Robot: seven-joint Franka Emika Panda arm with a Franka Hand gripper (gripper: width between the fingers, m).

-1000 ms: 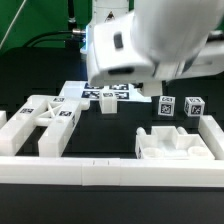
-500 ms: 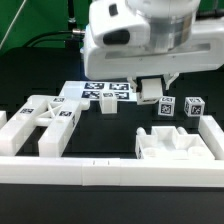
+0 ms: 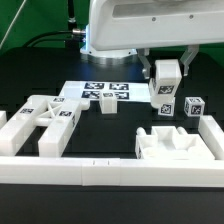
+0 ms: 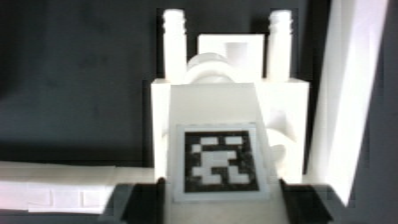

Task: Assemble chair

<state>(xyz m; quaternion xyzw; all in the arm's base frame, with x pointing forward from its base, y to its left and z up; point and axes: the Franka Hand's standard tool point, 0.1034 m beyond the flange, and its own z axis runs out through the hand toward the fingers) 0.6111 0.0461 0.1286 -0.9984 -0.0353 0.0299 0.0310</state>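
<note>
Now our fingers (image 4: pixel 139 205) clamp leg bar (image 3: pixel 165 90) aloft, 12 o'clock of seat block (image 3: pixel 178 148), prob. to clear parts.

Robotics lab bench: black worktop (image 3: pixel 30 82), tag-printed marker board (image 3: pixel 108 91), white border rails (image 3: pixel 100 172), tagged chair parts (image 3: pixel 45 113), robot arm (image 3: pixel 130 25).

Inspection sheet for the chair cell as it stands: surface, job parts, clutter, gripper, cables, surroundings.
surface: black table, white border rails at its edges.
job's things: X-braced frame, seat block, small block, tagged cube and second tagged cube on the table; tagged piece lifted.
clutter: nothing seen.
grippers: gripper shut on the tagged piece, above the table.
cables: dark cable behind the arm.
surroundings: marker board on the table; green backdrop.
</note>
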